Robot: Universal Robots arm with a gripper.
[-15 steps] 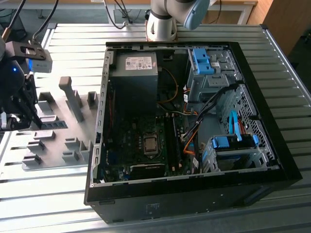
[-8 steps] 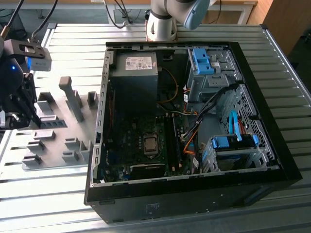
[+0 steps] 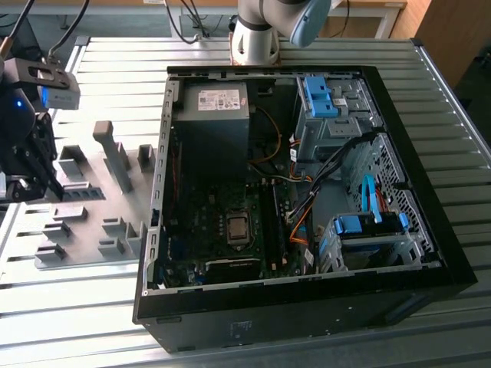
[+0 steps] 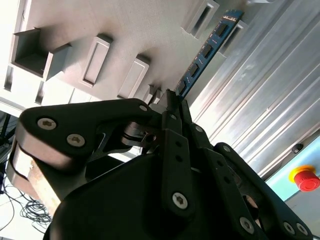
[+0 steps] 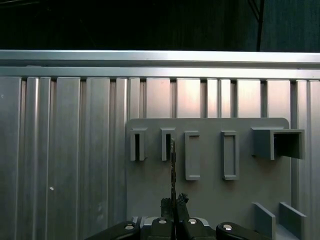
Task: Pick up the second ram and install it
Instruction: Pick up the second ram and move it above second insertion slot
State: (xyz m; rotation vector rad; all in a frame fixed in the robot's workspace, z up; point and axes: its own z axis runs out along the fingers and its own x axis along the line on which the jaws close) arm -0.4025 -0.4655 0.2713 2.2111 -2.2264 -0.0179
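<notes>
My gripper [image 4: 172, 97] is shut on one end of the second ram [image 4: 205, 50], a narrow blue-green board with dark chips. The stick reaches away from the fingertips toward a grey holder block [image 4: 235, 27] on the grey holder plate [image 5: 210, 200]. In the first wrist view the ram [image 5: 173, 167] shows edge-on, running from the gripper [image 5: 173, 201] up to a slotted block [image 5: 168, 145]. Whether its far end sits in the slot or just above it I cannot tell. In the exterior view the gripper [image 3: 31, 184] hangs at the far left, over the plate's left part.
An open black computer case [image 3: 430, 253] lies at the centre of the ribbed metal table [image 3: 453, 123], with the motherboard's processor socket [image 3: 238, 228] and long dark memory slots [image 3: 272, 222]. Blue drive-bay clips [image 3: 318, 96] sit at its right. Several grey blocks [image 3: 115, 153] stand on the plate.
</notes>
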